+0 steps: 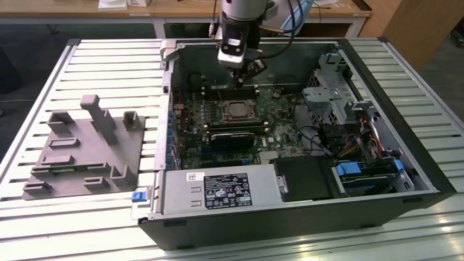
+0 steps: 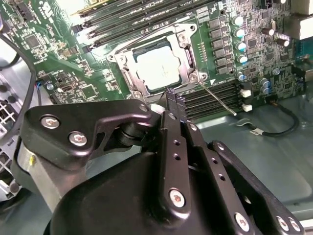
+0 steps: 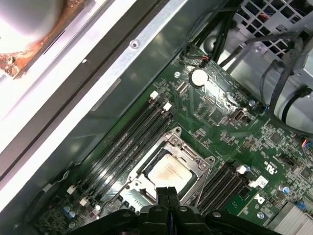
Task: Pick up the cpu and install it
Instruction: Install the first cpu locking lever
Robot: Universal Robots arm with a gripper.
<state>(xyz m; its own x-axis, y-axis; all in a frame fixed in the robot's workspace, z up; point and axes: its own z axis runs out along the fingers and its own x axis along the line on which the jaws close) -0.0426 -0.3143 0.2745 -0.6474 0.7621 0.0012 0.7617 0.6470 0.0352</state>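
Cpu [image 2: 157, 68] seated in socket [image 2: 188, 58], fingers [image 3: 166, 197] pressed together (empty), poised just above its edge

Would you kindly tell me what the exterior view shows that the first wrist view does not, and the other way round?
The exterior view adds the grey fixture block on the slatted table, to the exterior view's left of the open computer case, and the labelled power supply. The first wrist view adds the round coin cell on the motherboard and the closed tips of the pincer up close. Both share the cpu lying in its socket, the memory slots alongside, and the pincer above the board, holding nothing.
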